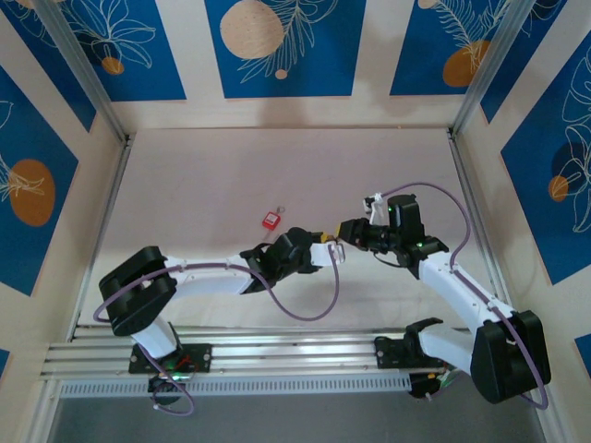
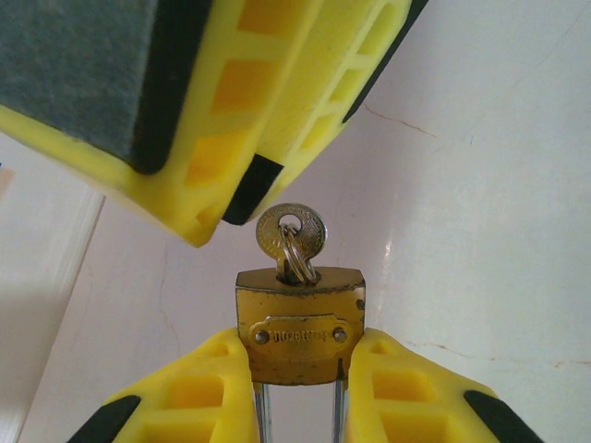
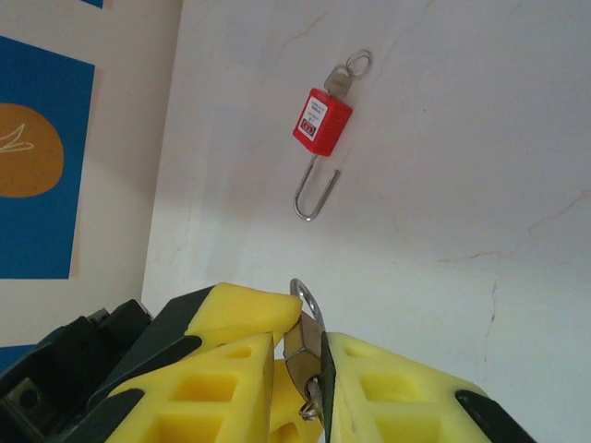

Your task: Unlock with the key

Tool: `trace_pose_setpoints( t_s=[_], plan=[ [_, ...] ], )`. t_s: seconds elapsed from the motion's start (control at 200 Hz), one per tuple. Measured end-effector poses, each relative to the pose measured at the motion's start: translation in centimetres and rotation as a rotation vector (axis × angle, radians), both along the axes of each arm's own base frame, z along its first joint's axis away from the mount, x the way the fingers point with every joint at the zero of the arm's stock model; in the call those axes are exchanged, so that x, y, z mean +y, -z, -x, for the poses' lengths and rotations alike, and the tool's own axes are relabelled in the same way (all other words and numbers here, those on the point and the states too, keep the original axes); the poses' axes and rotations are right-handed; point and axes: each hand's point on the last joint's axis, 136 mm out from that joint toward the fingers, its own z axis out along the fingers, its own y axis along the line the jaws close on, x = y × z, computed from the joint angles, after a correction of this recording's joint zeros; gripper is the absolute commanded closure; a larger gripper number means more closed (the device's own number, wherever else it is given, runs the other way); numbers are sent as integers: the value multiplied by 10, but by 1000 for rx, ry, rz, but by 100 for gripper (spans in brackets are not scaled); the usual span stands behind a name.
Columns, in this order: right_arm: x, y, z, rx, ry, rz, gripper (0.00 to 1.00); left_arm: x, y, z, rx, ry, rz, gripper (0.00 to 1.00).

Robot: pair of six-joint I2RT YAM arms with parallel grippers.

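Observation:
A small brass padlock point(image 2: 297, 332) is clamped by its sides in my left gripper point(image 2: 297, 358), steel shackle point(image 2: 262, 417) pointing back toward the wrist. The pale silvery key point(image 2: 291, 231) stands in the keyhole on top, with a split ring through its head. My right gripper point(image 2: 235, 210) hovers just up and left of the key head, its yellow fingers a narrow gap apart and not on the key. In the right wrist view the key point(image 3: 303, 355) and its ring point(image 3: 306, 297) show through the slit between the right gripper's point(image 3: 310, 330) fingers. Both grippers meet mid-table point(image 1: 334, 245).
A red padlock point(image 3: 321, 122) with a long open steel shackle and its own key lies flat on the white table point(image 1: 277, 166), just behind the left gripper point(image 1: 323, 251). Patterned walls and aluminium rails enclose the table.

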Motion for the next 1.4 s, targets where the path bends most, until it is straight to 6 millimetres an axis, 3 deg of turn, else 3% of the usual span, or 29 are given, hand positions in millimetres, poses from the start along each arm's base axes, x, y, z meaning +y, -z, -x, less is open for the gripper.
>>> trace_pose_setpoints(
  t_s=[0.29, 0.47, 0.885, 1.401],
  plan=[
    [3, 3, 5, 3, -22, 13, 74, 0, 0, 0, -2, 1, -3, 80],
    [2, 6, 5, -5, -25, 28, 82, 0, 0, 0, 1, 1, -7, 80],
    [2, 13, 4, 9, -25, 42, 82, 2, 2, -1, 7, -2, -19, 81],
    [6, 16, 0, 11, -27, 35, 96, 5, 2, -4, -14, -10, -42, 81]
  ],
)
